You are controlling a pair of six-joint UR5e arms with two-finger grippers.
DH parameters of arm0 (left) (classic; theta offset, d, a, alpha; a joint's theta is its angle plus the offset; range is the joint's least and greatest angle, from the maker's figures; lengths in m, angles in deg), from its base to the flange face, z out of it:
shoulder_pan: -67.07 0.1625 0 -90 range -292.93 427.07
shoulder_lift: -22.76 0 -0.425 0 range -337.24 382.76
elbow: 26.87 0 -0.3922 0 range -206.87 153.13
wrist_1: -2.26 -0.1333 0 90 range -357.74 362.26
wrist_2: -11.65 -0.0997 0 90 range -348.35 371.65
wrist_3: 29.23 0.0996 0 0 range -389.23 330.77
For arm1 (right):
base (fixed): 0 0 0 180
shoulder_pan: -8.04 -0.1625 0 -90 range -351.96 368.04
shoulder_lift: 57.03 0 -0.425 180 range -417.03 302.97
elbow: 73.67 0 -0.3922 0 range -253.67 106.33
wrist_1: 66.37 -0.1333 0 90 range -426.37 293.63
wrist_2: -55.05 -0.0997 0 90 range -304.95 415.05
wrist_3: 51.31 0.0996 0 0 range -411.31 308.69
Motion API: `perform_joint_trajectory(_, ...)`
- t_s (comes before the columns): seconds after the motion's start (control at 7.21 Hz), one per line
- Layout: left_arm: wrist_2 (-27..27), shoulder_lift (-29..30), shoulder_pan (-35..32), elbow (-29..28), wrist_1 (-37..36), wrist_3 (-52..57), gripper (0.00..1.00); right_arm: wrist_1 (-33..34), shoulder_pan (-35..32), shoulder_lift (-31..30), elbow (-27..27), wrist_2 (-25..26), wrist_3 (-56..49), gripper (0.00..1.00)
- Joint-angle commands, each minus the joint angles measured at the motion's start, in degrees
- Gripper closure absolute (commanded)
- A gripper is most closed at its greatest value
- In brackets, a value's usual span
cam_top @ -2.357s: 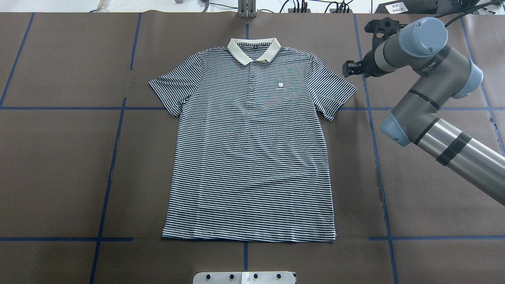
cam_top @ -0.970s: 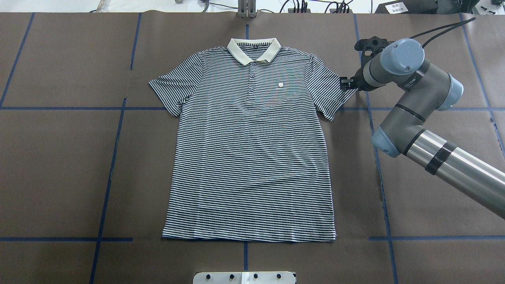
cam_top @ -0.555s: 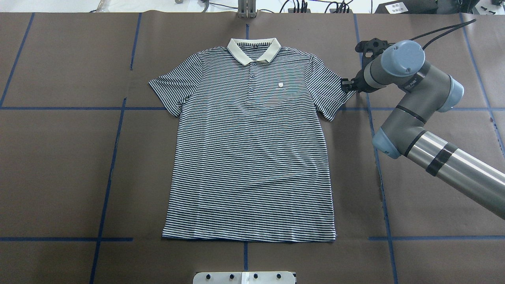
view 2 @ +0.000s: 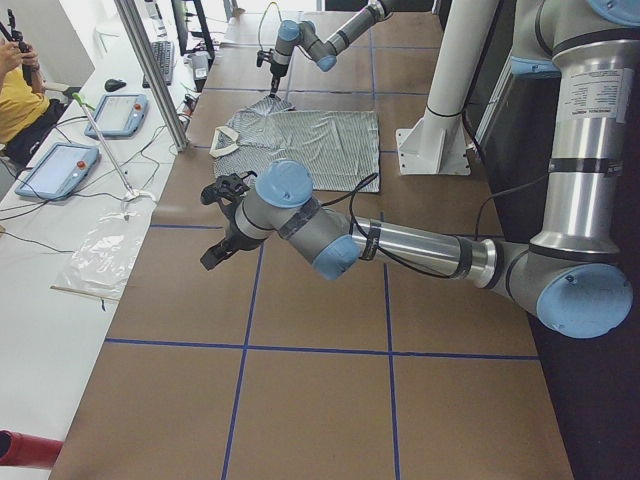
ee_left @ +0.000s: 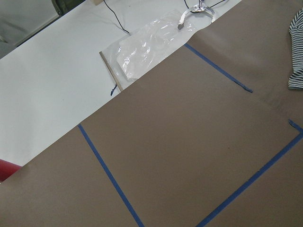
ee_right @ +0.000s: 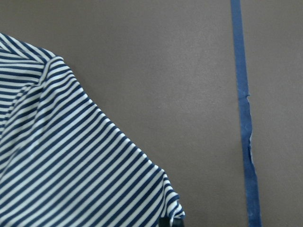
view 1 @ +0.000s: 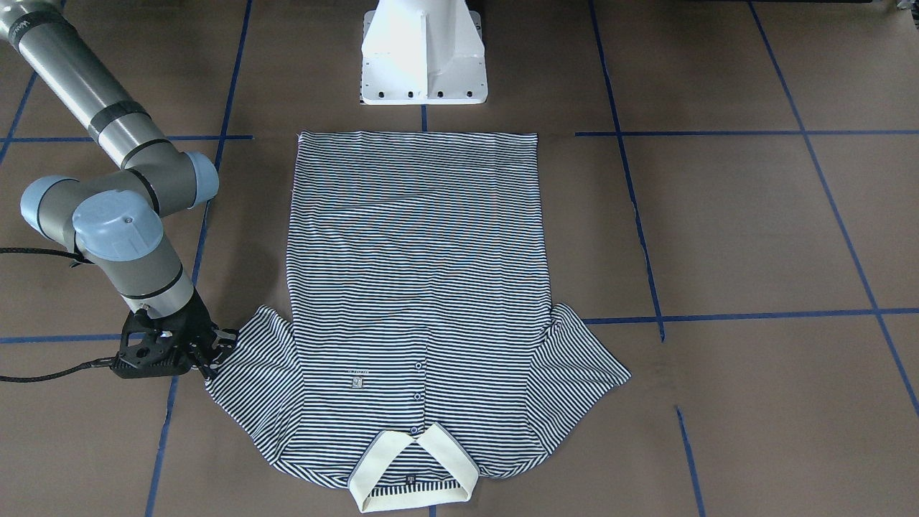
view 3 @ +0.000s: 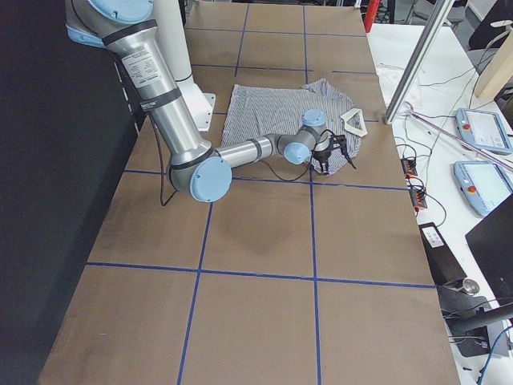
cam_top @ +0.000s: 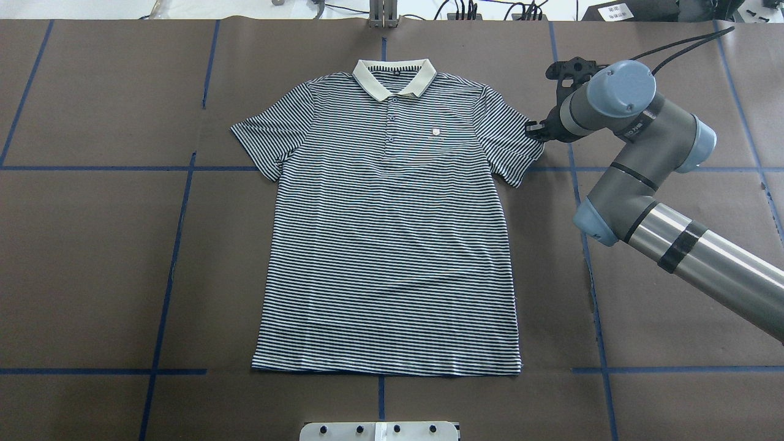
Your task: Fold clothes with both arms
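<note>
Polo shirt [cam_top: 392, 245] lies flat, front up, mid-table on brown cover [cam_top: 92, 257], collar on the far side from the robot. Right gripper [cam_top: 534, 130] at the outer corner of the sleeve [cam_top: 511, 144], fingertips pinched together on the fabric. Left gripper [view 2: 213, 255] is over bare cover, well apart from the shirt; can't tell whether its fingers are apart or together.

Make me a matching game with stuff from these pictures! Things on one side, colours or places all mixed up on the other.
Things:
1. collar
2. tape lines
3. pedestal
4. right gripper

Colour or place:
A. white
B. at the tip of the sleeve
C. cream
D. blue

Pairs: 1-C, 2-D, 3-A, 4-B
</note>
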Motion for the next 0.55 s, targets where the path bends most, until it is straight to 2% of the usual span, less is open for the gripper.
perform_joint_trajectory(0.0,0.0,-0.09,0.0,0.0,-0.03,0.01,0.0,5.02,0.03,1.4,-4.36,0.08,0.72,1.0)
perform_joint_trajectory(0.14,0.0,-0.01,0.08,0.0,-0.03,0.01,0.0,13.85,0.38,4.2,-7.96,1.64,3.25,1.0)
perform_joint_trajectory(0.42,0.0,0.0,0.0,0.0,-0.03,0.01,0.0,22.35,6.16,12.88,-6.43,9.1,15.26,1.0)
